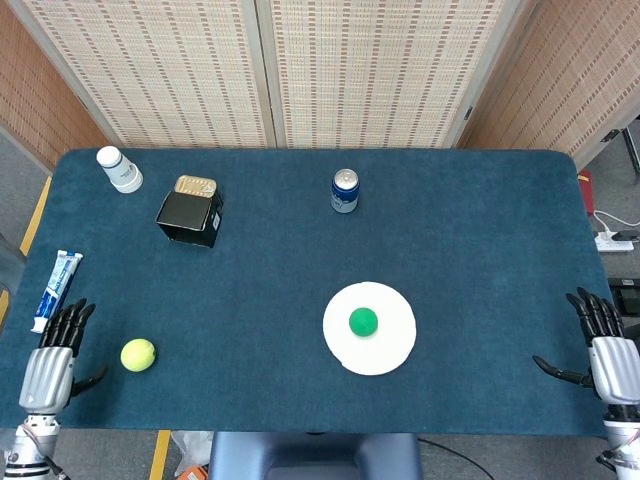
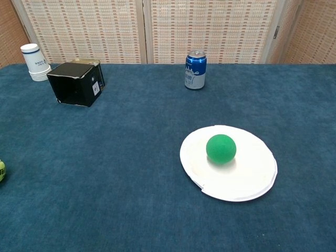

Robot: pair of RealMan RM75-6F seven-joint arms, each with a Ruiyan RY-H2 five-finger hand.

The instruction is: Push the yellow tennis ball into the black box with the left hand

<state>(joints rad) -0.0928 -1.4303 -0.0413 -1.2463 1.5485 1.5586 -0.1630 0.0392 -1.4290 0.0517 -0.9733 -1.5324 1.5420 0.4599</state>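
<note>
1. Step: pre-contact approach. Left robot hand sits at the desk's front-left corner, fingers apart, holding nothing, just left of the yellow tennis ball with a small gap between them.
2. Ball lies on the desk near the front-left corner; in the chest view only a sliver shows at the left edge.
3. Black box is toward the back-left, well apart from the ball, lying on its side. Open face points at the front edge, toward the ball's side.
4. Next move, as I judge it: get the left robot hand behind the ball on the front side and push toward the back, then steer to the box's opening. Ball will roll easily on the cloth, so short, controlled nudges.
5. Watch: toothpaste tube on the left edge, paper cups at the back-left corner near the box.
6. Right robot hand is idle at the front-right corner, fingers apart, empty.
</note>
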